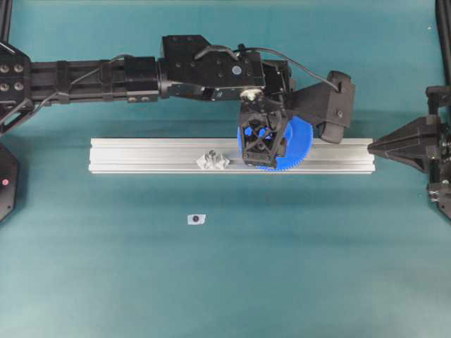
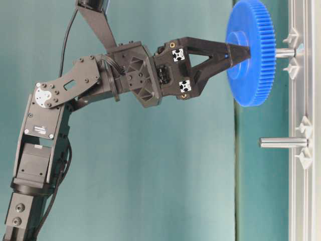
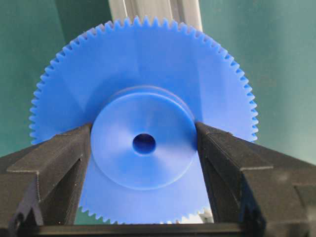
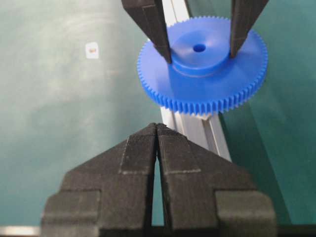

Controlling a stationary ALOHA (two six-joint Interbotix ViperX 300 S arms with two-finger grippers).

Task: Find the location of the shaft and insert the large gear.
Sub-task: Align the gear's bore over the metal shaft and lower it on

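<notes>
The large gear (image 3: 148, 74), bright blue with fine teeth, hangs flat over the aluminium rail (image 1: 141, 155). My left gripper (image 3: 143, 127) is shut on its raised hub, one black finger (image 3: 64, 153) on each side. At table level the shaft (image 2: 285, 51) shows as a slim pale peg running from the gear's (image 2: 253, 55) underside to the rail, in line with the hub. Whether its tip sits inside the centre hole I cannot tell. From overhead the gear (image 1: 299, 144) and the left gripper (image 1: 264, 151) hide the shaft. My right gripper (image 4: 157, 126) is shut and empty, near the rail's right end (image 1: 370, 146).
A second peg (image 2: 281, 142) with clear mounts stands on the rail left of the gear (image 1: 213, 160). A small white tag (image 1: 196, 219) lies on the teal mat in front of the rail. The left arm (image 1: 106, 74) stretches in behind the rail.
</notes>
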